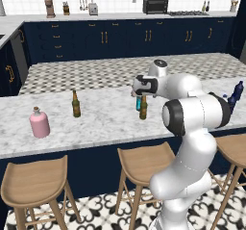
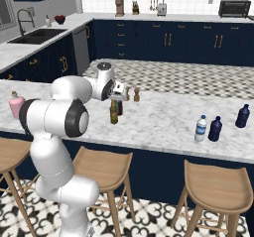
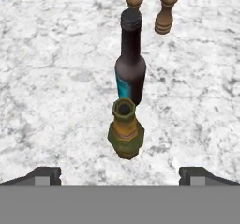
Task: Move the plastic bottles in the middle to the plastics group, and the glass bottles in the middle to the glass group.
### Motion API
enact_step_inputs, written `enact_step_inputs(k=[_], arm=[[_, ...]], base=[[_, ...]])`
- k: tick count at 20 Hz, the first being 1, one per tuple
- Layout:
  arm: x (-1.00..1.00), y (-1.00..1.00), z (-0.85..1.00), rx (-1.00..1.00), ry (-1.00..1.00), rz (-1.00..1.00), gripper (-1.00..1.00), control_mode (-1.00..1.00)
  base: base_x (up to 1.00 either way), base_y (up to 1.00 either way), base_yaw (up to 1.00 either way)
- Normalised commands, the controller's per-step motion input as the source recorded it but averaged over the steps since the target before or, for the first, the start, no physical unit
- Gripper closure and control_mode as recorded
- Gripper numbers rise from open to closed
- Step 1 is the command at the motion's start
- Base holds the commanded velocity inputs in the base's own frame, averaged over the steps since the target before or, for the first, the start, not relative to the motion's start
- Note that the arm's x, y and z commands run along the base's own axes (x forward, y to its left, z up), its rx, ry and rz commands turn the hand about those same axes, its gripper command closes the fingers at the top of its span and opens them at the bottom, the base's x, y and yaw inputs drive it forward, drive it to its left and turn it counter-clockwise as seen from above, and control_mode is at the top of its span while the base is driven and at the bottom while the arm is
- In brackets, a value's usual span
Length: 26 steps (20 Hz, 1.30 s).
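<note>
- The middle brown beer bottle [image 3: 125, 135] stands upright on the marble surface [image 3: 56, 78], seen from above in the hand view with its open mouth between the two finger tips.
- Just behind it, close enough that I cannot tell whether they touch, stands a taller dark bottle [image 3: 131, 59] with a teal patch low on its side; whether that teal belongs to it or to a separate teal bottle [image 1: 138, 103] the pictures do not settle.
- The end effector [image 3: 120, 174] hovers above the beer bottle, fingers spread wide and holding nothing.
- To do this well, I judge it should come straight down with the neck centred, then close below the lip, keeping the far finger clear of the neighbour.
- Far left on the surface stands the other brown beer bottle [image 1: 76, 105], the glass group, beyond it a pink bottle [image 1: 39, 123].
- To the right, well apart, stand the small water bottle [image 2: 200, 128] and the navy bottle [image 2: 215, 129], just beside each other, another dark blue bottle [image 2: 242, 116] farther off.
- Two wooden grinders [image 3: 166, 12] stand on the far side.
</note>
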Motion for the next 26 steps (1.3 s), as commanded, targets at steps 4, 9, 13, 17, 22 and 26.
enact_step_inputs(k=[4, 9, 13, 17, 22, 26], arm=[[0.00, 0.00, 0.00, 0.00, 0.00, 0.06, -1.00, -1.00], [0.00, 0.00, -0.33, 0.00, -0.05, 0.09, -1.00, -1.00], [0.00, 0.00, -0.23, 0.00, -0.04, 0.08, -1.00, -1.00], [0.00, -0.01, -0.04, 0.00, 0.00, 0.08, -1.00, -1.00], [0.11, -0.03, -0.15, 0.00, 0.00, 0.10, -1.00, -1.00], [0.00, -0.09, 0.00, 0.00, 0.00, 0.08, -1.00, -1.00]], base=[[0.00, 0.00, 0.00], [0.00, 0.00, 0.00], [0.00, 0.00, 0.00], [0.00, 0.00, 0.00], [0.00, 0.00, 0.00], [0.00, 0.00, 0.00]])
